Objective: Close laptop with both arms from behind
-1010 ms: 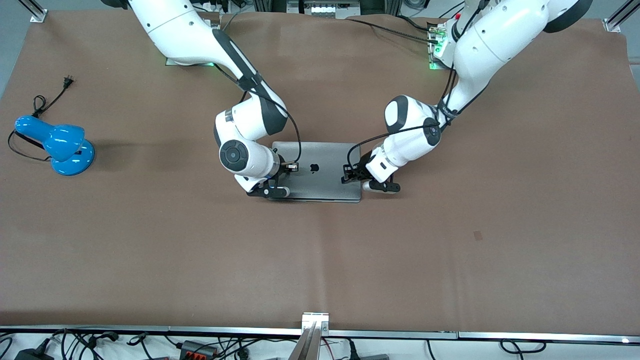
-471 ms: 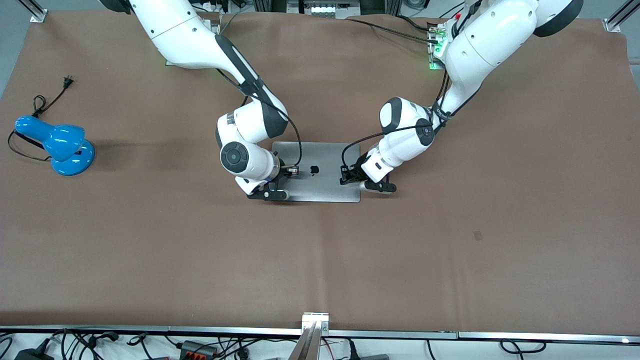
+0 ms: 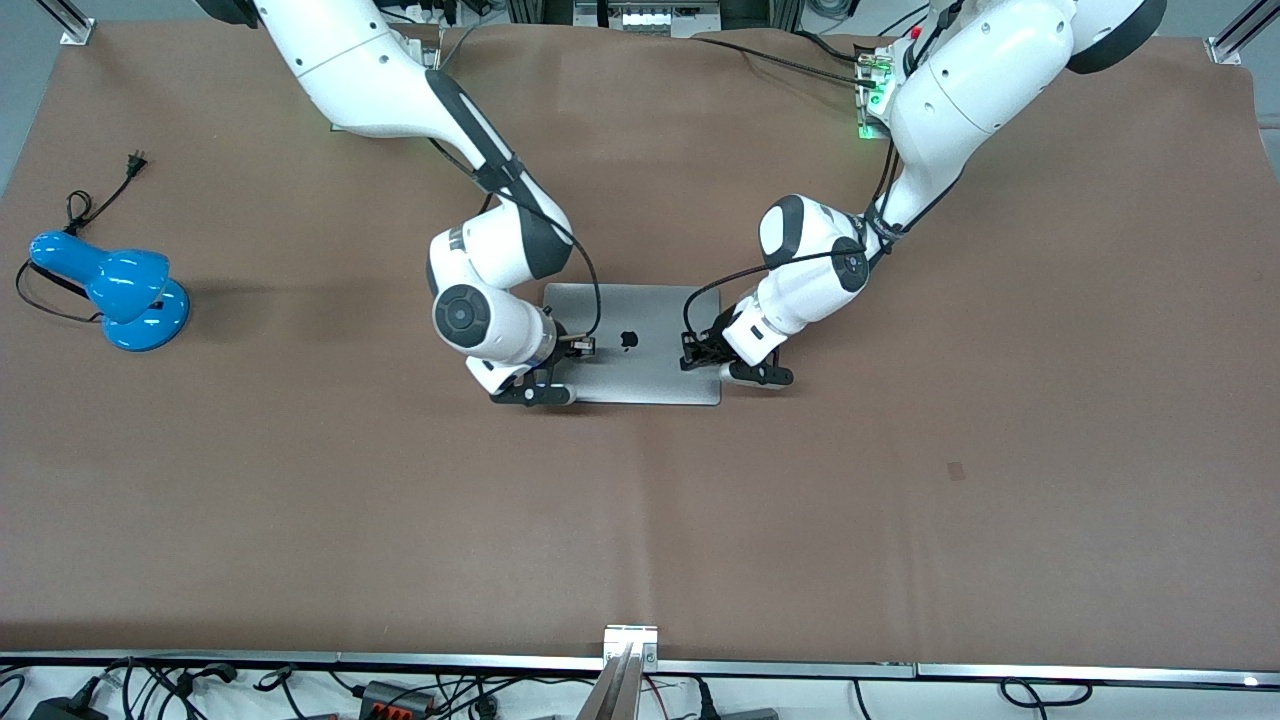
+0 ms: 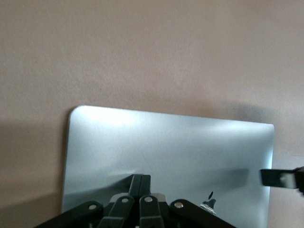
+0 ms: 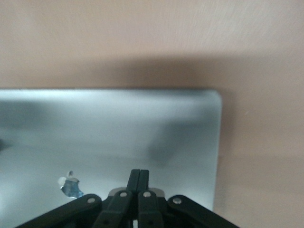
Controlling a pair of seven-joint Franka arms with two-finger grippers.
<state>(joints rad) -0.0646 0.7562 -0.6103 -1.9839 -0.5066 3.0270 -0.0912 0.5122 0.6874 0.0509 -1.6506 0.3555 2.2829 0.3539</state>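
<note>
The silver-grey laptop (image 3: 640, 372) lies shut and flat on the brown table, lid up, with the black apple logo (image 3: 629, 339) showing. My left gripper (image 3: 692, 354) is shut, its fingertips resting on the lid at the left arm's end. My right gripper (image 3: 578, 345) is shut, its fingertips on the lid at the right arm's end. In the left wrist view the shut gripper (image 4: 140, 178) presses on the lid (image 4: 166, 142). In the right wrist view the shut gripper (image 5: 138, 174) presses on the lid (image 5: 118, 128). Keys, trackpad and screen are hidden.
A blue desk lamp (image 3: 120, 290) with a black cord stands toward the right arm's end of the table. A metal rail (image 3: 628, 660) and cables run along the table edge nearest the front camera.
The laptop lid has gone from slightly raised to flat on its base. Both grippers moved down with it, and the right arm shifted a little toward its own end.
</note>
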